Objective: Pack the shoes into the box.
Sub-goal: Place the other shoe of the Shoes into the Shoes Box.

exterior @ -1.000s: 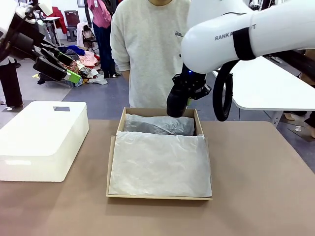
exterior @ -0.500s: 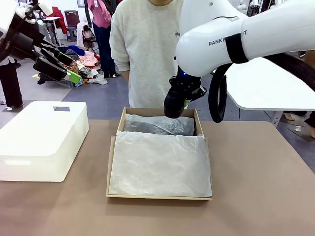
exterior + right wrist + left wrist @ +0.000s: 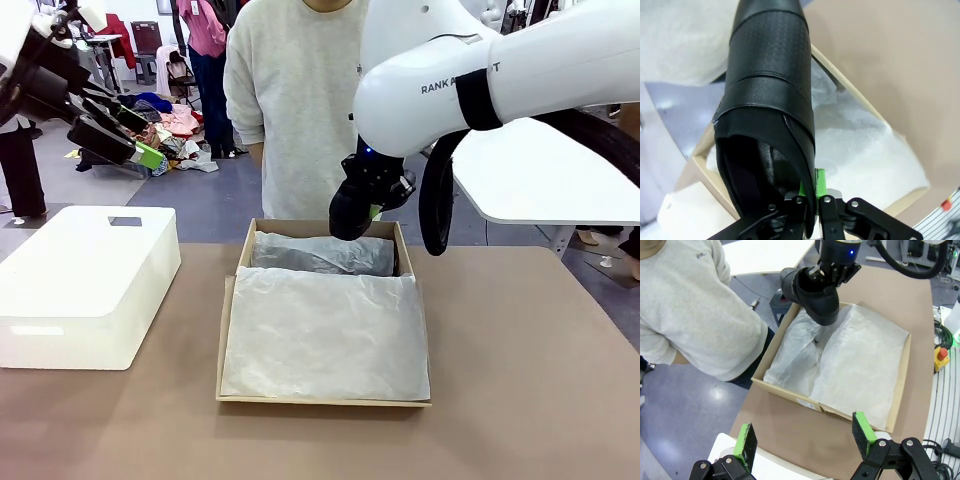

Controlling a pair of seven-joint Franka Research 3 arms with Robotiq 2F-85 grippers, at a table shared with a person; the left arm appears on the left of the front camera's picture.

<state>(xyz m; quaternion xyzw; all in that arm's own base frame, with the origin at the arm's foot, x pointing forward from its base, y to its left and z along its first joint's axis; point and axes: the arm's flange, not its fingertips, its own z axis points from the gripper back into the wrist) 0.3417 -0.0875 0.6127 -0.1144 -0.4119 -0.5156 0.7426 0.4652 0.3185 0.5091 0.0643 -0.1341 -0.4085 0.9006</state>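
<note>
The shoe point(image 3: 770, 100) runs off the top edge of the right wrist view at its toe, and its heel wall hides most of the right gripper's point(image 3: 810, 189) pads. White tissue paper point(image 3: 325, 335) covers the floor of the box point(image 3: 228, 340). A dark shape point(image 3: 300, 258) under it along the far wall cannot be made out. At the table's point(image 3: 520, 380) left edge, the white bin point(image 3: 90, 280) is cut off by the front view's border.

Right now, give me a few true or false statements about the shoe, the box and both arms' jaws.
1. The right arm's jaws are shut on a black shoe over the far end of the box. True.
2. The left arm's jaws are shut. False: they stand open and empty.
3. White tissue paper lines the box. True.
4. The white bin sits on the box's right. False: it sits on its left.
</note>
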